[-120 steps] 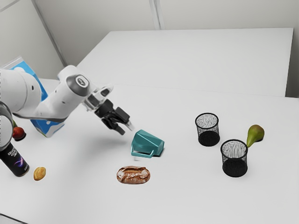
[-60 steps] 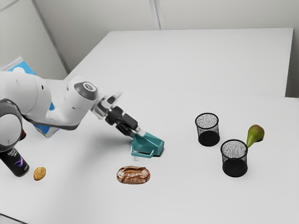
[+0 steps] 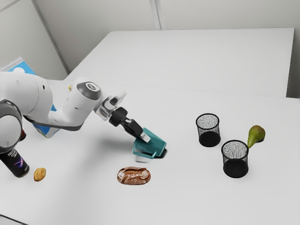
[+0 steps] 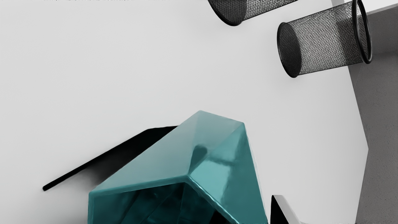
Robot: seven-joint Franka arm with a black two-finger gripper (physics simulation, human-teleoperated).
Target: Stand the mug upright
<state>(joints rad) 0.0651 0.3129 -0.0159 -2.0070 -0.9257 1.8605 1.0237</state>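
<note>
The teal mug (image 3: pixel 156 141) lies tipped on its side, its handle toward the exterior view's bottom. My gripper (image 3: pixel 143 137) reaches its open end from the exterior view's upper left, one pale fingertip over the mug's upper side. In the wrist view the mug (image 4: pixel 227 174) shows its faceted wall and dark hollow. The gripper (image 4: pixel 246 213) is open there around part of the wall: one finger stands outside with a thin gap to the wall, and a dark shape just inside the rim appears to be the other.
Two black mesh cups (image 3: pixel 208 130) and a green pear (image 3: pixel 256 136) stand toward the exterior view's right. A bread roll (image 3: pixel 134 176) lies near the mug's handle. A dark can (image 3: pixel 15 164), a yellowish item (image 3: pixel 40 174) and a blue box (image 3: pixel 47 129) are at the exterior view's left.
My gripper has come down toward the exterior view's right, from beside the mug to over its open end. The mug has shifted and tilted slightly since half a second ago.
</note>
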